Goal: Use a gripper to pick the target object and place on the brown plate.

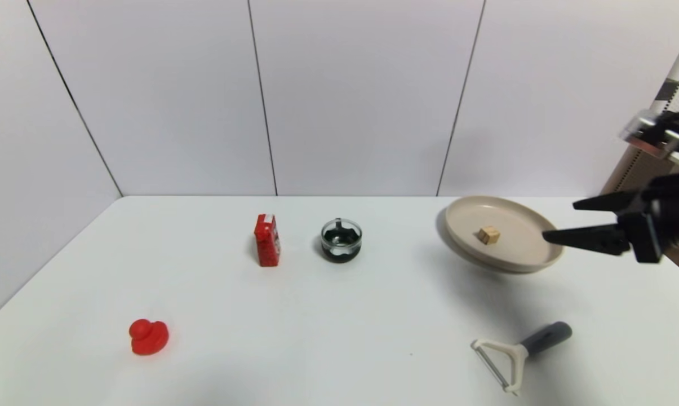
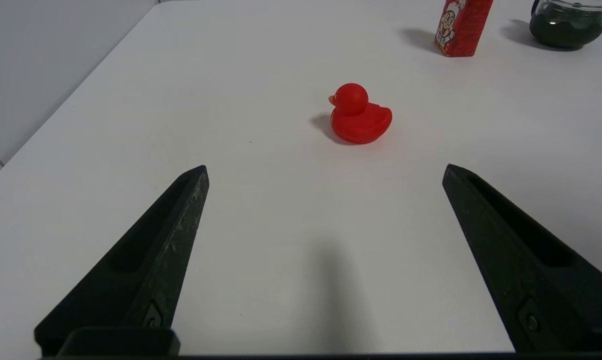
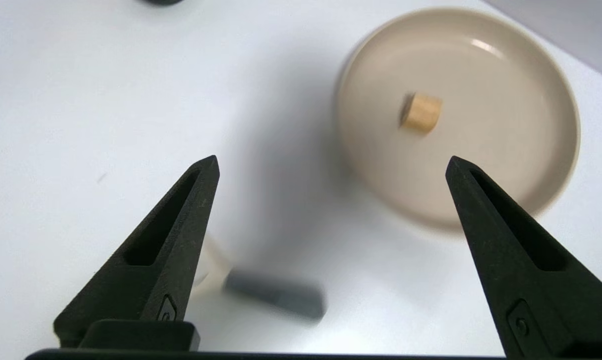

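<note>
you'll find the target object [image 1: 488, 235] resting mid brown plate [image 1: 519, 260], frame right; right gripper [image 1: 559, 221] wide open, empty, alongside.

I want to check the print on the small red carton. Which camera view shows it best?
The left wrist view: the small red carton stands close there, its cartoon face visible, though its top is cut off. The head view shows it whole but small. The right wrist view does not show it.
</note>
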